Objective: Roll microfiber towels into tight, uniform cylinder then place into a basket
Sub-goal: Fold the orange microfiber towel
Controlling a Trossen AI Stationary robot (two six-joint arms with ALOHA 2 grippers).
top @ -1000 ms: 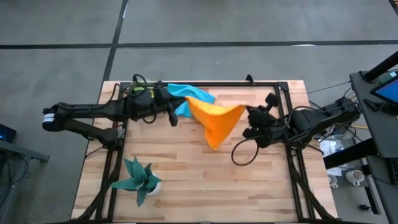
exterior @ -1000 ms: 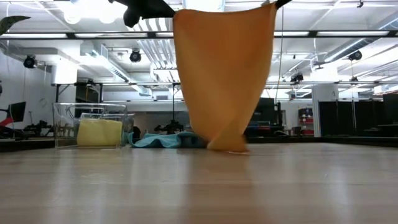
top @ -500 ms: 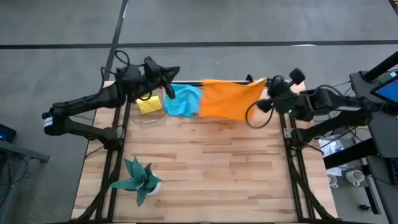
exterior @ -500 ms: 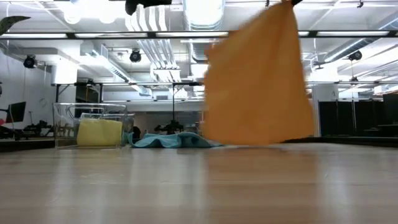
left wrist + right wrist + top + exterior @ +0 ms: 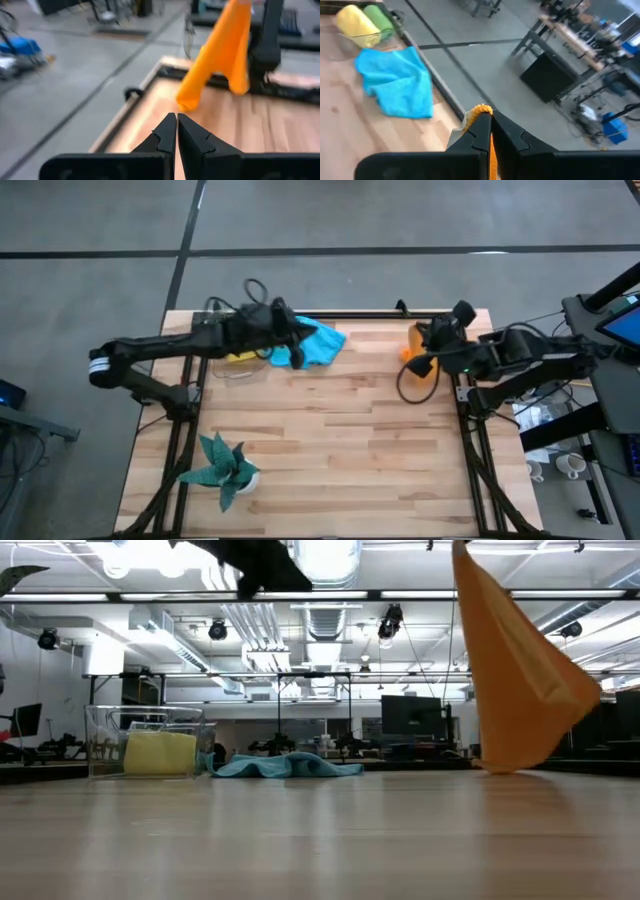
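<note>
Now, right gripper (image 5: 487,125): upper right of high view, pinching orange towel (image 5: 515,680) aloft
Left gripper (image 5: 176,131): pressed together, empty, over blue towel (image 5: 318,345)
Basket (image 5: 145,740): upper left, yellow towel (image 5: 158,753) inside

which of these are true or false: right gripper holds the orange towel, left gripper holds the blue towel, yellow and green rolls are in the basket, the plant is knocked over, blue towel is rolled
1. The right gripper is shut on the orange towel, which hangs from it. True.
2. The left gripper holds the blue towel. False: its fingers are shut on nothing, and the blue towel lies on the table.
3. A yellow roll and a green roll sit in the basket. True.
4. The plant is knocked over. False: it stands upright near the table's front left corner.
5. The blue towel is rolled. False: it lies crumpled and unrolled beside the basket.
</note>
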